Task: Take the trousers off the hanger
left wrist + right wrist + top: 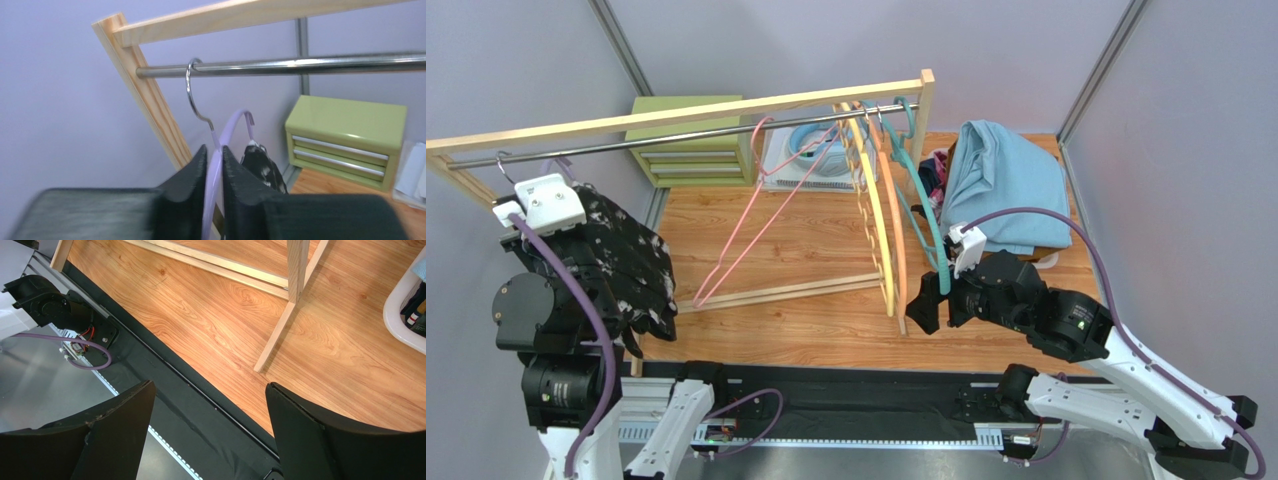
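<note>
Black trousers with white speckles (621, 262) hang on a lilac hanger (220, 150) at the left end of the steel rail (676, 137); they also show in the left wrist view (262, 167). My left gripper (214, 157) is shut on the lilac hanger just below its metal hook (192, 90). My right gripper (923, 305) is open and empty, well above the wooden floor near the rack's right foot (272, 347). Light blue trousers (1006, 185) lie heaped in a white basket (400, 315) at the right, with other garments mostly hidden beneath.
Empty pink (756, 215), yellow (881, 215) and teal (921, 190) hangers hang on the rail. A green drawer box (688, 140) and a white fan-like item (811, 155) stand behind. The wooden rack frame (916, 105) spans the workspace; purple walls close in on all sides.
</note>
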`<state>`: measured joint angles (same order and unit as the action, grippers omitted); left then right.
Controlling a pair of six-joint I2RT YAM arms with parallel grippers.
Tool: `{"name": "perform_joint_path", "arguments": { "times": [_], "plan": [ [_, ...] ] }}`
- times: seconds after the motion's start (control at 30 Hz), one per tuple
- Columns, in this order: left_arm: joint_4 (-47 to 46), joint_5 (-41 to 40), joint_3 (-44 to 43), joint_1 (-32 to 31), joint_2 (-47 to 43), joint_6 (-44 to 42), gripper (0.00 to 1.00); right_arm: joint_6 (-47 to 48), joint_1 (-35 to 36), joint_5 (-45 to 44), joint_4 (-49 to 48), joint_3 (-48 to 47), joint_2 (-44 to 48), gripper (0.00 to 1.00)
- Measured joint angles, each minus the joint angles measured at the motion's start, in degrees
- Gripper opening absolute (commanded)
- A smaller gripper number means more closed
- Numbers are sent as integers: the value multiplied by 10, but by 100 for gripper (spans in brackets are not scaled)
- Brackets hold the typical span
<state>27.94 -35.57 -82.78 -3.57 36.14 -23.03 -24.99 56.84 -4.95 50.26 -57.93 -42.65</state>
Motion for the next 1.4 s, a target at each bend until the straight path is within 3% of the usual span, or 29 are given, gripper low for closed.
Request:
{"name": "perform_joint_path", "arguments": {
  "times": [0.03, 0.07, 0.3, 0.47, 0.63, 0.73, 0.77, 0.93, 1.1, 1.4],
  "plan": [
    [26, 5, -8, 0, -5, 15, 55, 0, 0, 1, -1, 0, 0, 86],
    [48, 9, -12, 0, -11, 27, 60, 0, 0, 2, -2, 0, 0, 86],
    [178, 17, -37, 0, -65, 78, 76, 0, 0, 20, -17, 6, -5, 85],
    [202, -21, -16, 0, -68, 80, 79, -2, 0, 30, -18, 6, -12, 85],
    [217, -48, 79, 0, -80, 113, 43, -5, 0, 30, -17, 6, -6, 84],
    [216, -40, 125, 2, -86, 146, 32, -7, 0, 30, -16, 6, -3, 84],
    [219, -29, 131, 2, -87, 154, 31, -9, 0, 30, -16, 6, -2, 84],
    [223, -2, 107, 0, -88, 165, 0, -15, 0, 30, -16, 6, 6, 84],
    [187, 1, 90, 0, -110, 153, 0, -20, 0, 30, -17, 6, 8, 84],
    [21, 82, 204, 0, -180, 136, 0, -24, 0, 29, -17, 19, 14, 83]
  ]
}}
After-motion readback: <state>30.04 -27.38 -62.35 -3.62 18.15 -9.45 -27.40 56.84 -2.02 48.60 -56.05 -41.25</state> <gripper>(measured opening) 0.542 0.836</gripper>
